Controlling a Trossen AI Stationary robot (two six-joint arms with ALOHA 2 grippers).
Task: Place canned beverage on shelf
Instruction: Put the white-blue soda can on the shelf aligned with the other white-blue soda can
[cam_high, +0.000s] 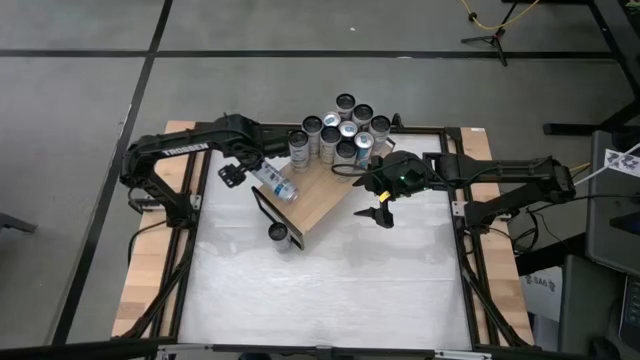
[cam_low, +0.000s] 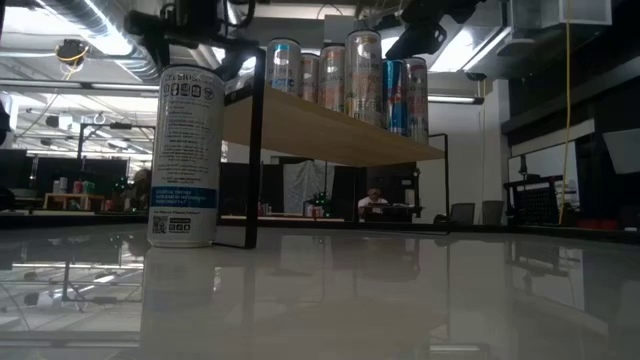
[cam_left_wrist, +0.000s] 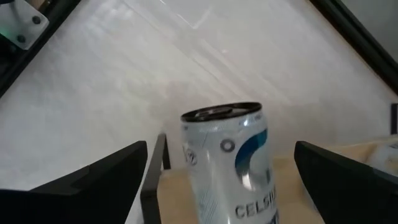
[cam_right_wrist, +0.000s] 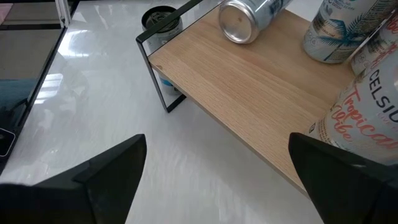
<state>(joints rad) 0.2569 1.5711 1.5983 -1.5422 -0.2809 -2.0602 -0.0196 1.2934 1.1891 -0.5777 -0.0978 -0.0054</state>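
Shelf (cam_high: 318, 192) sits diagonal at the table's far middle – a cluster of upright cans (cam_high: 340, 130) crowds its far end. One can (cam_high: 274, 182) lies on its side on the board near the left edge. Left gripper (cam_high: 240, 170) hovers just beside that lying can, jaws wide, holding nothing. Right gripper (cam_high: 380, 212) hangs off the shelf's right edge – jaws wide too, empty. Another can (cam_high: 279, 236) stands on the table (cam_high: 330, 300) at the shelf's near corner.
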